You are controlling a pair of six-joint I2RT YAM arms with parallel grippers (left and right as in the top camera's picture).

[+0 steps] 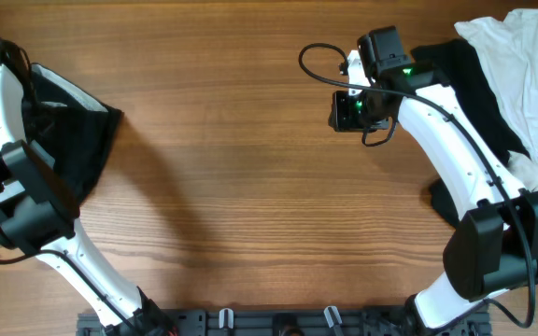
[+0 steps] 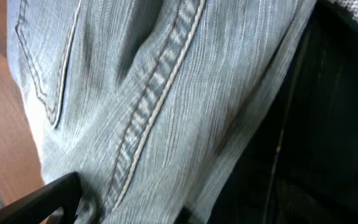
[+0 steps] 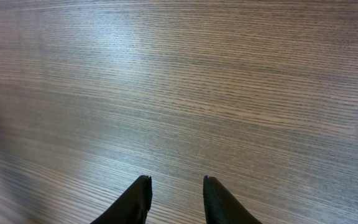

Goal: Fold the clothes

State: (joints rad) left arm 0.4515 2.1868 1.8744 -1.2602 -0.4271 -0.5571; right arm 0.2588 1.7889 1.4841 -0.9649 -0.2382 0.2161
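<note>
Two black garments (image 1: 87, 140) (image 1: 479, 84); one white shirt (image 1: 530, 75); one denim shorts (image 2: 166, 93); two arms (image 1: 26, 201) (image 1: 446, 131); one table (image 1: 250, 187).

Garment (image 1: 75, 140) at left edge of table (image 1: 241, 187), shirt (image 1: 530, 65) over second garment (image 1: 476, 77) at right edge

Denim shorts (image 2: 185, 93): cropped at top and bottom frame edges, full outline unknown. At shorts' lower left: one dark finger (image 2: 42, 199) of left gripper (image 2: 123, 214) only, grip state open. Right of shorts: black garment (image 2: 316, 137), shadowed, cropped, type unreadable.
</note>
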